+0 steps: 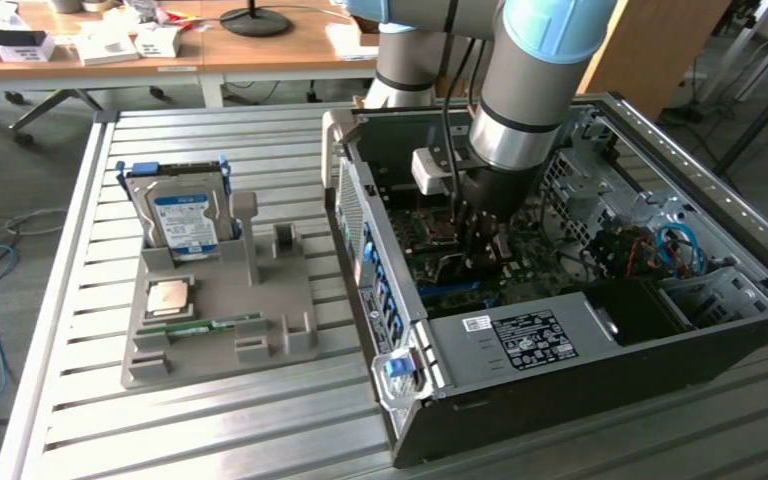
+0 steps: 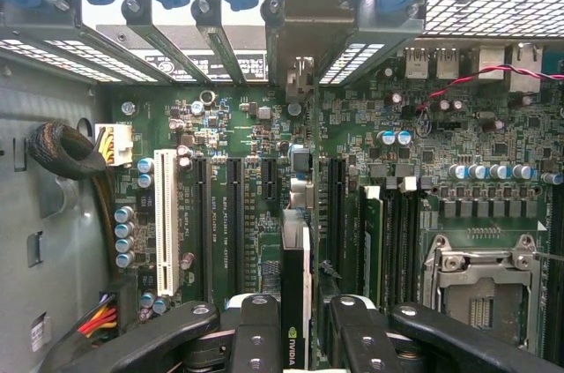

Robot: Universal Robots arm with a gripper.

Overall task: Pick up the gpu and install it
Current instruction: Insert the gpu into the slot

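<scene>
The gpu [image 2: 295, 278] appears edge-on as a thin dark card with a green logo near my fingers. My gripper [image 2: 298, 338] is shut on it, one black finger [image 2: 256, 329] on each side. The card stands upright just over the green motherboard [image 2: 414, 152], in line with the black expansion slots [image 2: 330, 214], and I cannot tell whether it is seated. Its far end runs toward the grey metal bracket [image 2: 304, 29] at the case's rear openings. In the exterior view my gripper [image 1: 484, 240] reaches down inside the open computer case [image 1: 544, 340], and the card is mostly hidden behind it.
A grey holder [image 1: 284, 330] on the slatted table at the exterior view's left carries a hard drive [image 1: 184, 215], a processor [image 1: 171, 297] and a memory stick [image 1: 204, 325]. Inside the case are a white slot [image 2: 166, 214], memory sticks [image 2: 374, 232], the processor socket [image 2: 480, 294] and cables [image 1: 671, 250].
</scene>
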